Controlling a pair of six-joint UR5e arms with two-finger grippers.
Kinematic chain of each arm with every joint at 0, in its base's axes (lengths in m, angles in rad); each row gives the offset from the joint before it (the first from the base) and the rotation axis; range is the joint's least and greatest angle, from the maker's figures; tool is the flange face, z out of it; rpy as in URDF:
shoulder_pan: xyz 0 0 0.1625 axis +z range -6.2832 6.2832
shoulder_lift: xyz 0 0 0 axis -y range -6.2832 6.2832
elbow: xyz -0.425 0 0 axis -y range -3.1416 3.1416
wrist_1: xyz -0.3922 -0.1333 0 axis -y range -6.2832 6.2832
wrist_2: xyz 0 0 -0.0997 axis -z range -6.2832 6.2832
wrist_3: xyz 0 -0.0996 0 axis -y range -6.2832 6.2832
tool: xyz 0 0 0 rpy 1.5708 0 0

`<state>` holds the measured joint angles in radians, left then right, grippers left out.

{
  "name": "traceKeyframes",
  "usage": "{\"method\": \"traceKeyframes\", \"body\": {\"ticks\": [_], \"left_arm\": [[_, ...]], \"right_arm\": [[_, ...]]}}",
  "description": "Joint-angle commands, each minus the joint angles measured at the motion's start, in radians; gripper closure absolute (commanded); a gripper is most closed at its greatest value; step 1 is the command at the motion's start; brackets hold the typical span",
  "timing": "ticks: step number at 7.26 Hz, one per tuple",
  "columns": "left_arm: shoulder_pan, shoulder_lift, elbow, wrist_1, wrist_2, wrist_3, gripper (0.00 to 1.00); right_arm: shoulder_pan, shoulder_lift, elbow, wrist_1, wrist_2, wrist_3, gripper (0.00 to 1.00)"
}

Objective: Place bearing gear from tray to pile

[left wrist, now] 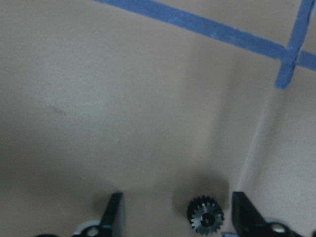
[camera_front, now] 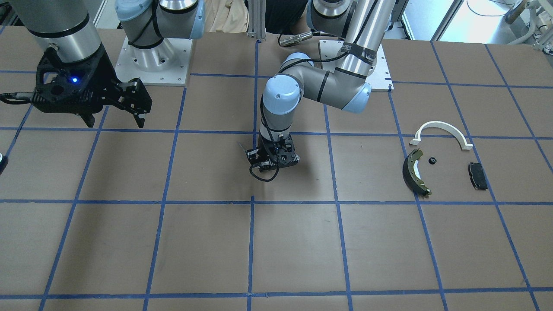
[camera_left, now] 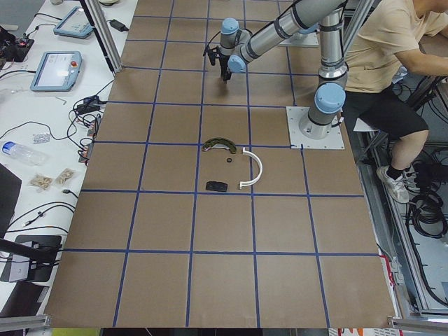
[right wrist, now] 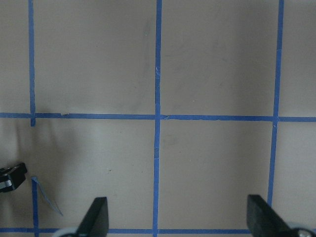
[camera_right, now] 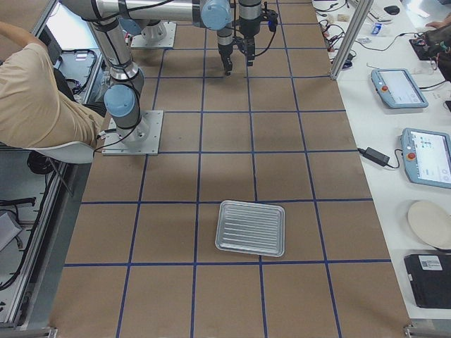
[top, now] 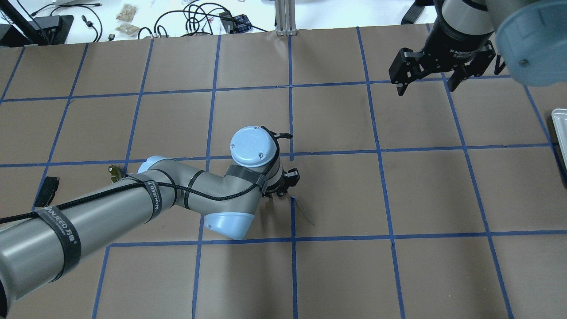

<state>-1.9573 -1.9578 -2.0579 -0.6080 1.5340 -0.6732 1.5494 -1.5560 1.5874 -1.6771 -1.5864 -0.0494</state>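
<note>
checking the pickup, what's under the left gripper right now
A small black gear lies on the brown table between the fingers of the open left gripper, touching neither. In the front-facing and overhead views the left arm covers that spot.

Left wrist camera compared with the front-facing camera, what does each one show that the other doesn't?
Only the left wrist view shows a small black gear lying on the table between the jaws of the open left gripper. Only the front-facing view shows the pile, with its white arch, brake shoe and black pad, and the right gripper, open above the table. Both show the left gripper low over the brown, blue-taped table.
</note>
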Motion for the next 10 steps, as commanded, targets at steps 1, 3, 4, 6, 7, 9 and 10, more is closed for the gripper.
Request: {"method": "traceKeyframes", "body": {"ticks": [1,3,4,6,7,9,10], "left_arm": [[0.001,0.031,0.016,-0.012,0.041,0.024,1.0],[0.026,0.095,0.094,-0.149,0.054,0.102,1.0],[0.073,0.152,0.181,-0.388,0.057,0.192,1.0],[0.165,0.25,0.292,-0.777,0.252,0.523,1.0],[0.263,0.29,0.288,-0.817,0.252,0.614,1.0],[0.477,0.356,0.266,-0.845,0.256,0.983,1.0],[0.632,0.384,0.209,-0.836,0.243,1.161,1.0]], "right_arm": [[0.0,-0.001,-0.001,-0.001,0.003,0.0,0.0],[0.0,-0.001,-0.001,0.0,0.003,0.0,0.0],[0.0,-0.001,-0.001,-0.001,0.005,0.0,0.0],[0.0,-0.001,-0.004,-0.001,0.006,0.0,0.0],[0.0,0.0,-0.009,-0.003,0.006,0.0,0.0],[0.0,0.0,-0.009,-0.003,0.006,-0.003,0.0],[0.0,0.001,-0.009,-0.003,0.008,0.0,0.0]]}}
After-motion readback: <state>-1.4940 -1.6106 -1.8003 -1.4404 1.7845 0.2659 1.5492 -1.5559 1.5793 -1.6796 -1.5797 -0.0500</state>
